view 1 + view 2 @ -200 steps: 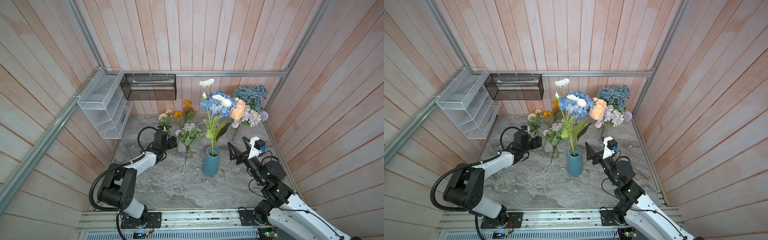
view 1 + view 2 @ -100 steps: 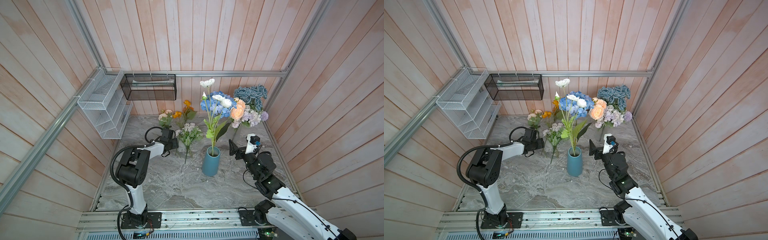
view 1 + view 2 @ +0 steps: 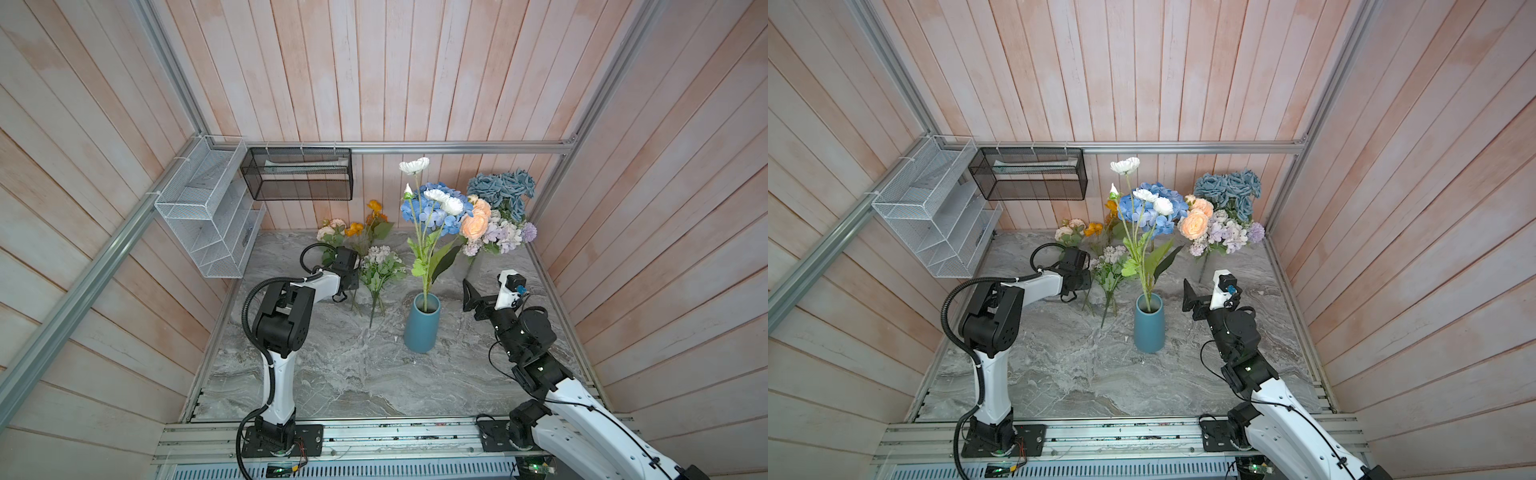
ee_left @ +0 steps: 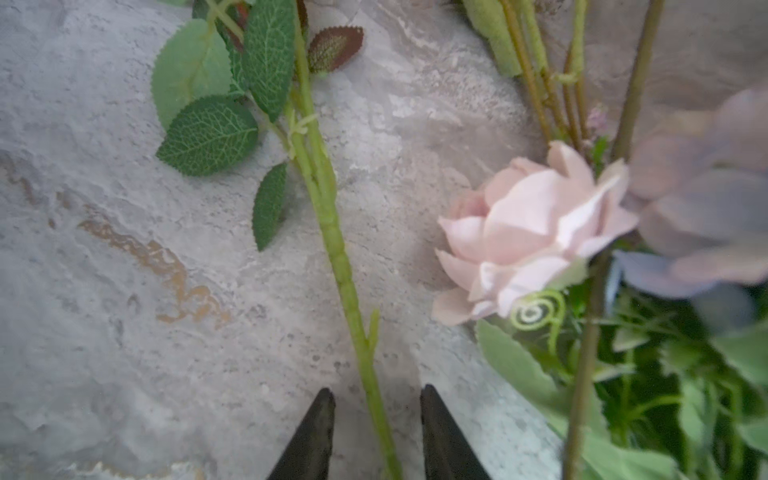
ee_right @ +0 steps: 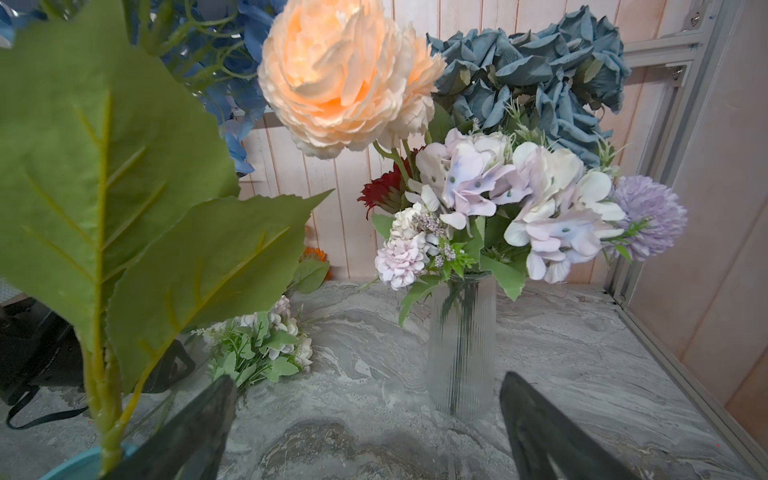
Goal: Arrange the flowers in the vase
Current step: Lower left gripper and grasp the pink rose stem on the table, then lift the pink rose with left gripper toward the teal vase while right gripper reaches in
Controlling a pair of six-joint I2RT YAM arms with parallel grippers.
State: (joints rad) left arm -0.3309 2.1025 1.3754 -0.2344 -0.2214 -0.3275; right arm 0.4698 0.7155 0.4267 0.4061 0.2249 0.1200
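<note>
A teal vase (image 3: 422,328) stands mid-table and holds a tall white-bloomed spray (image 3: 414,166) with big leaves. Behind it a clear ribbed glass vase (image 5: 461,345) carries peach roses (image 3: 473,224), lilac blooms (image 3: 505,237) and dusty-blue roses (image 3: 500,189). Loose flowers lie at the back left: an orange spray (image 3: 365,226) and a pale lilac bunch (image 3: 380,266). My left gripper (image 4: 376,395) points down at the table, its jaws narrowly open on either side of a green stem (image 4: 332,224), beside a pink rose (image 4: 532,237). My right gripper (image 5: 368,380) is wide open and empty, facing the glass vase.
A white wire rack (image 3: 208,216) and a black mesh basket (image 3: 297,174) hang on the back-left walls. Wooden walls and an aluminium frame (image 3: 457,146) close in the marble table (image 3: 353,374). The teal vase's large leaves (image 5: 104,166) hang close to my right gripper.
My left arm has folded upright, and its gripper has come down over the stem with the jaws narrowing. My right gripper has swung towards the glass vase and opened fully.
</note>
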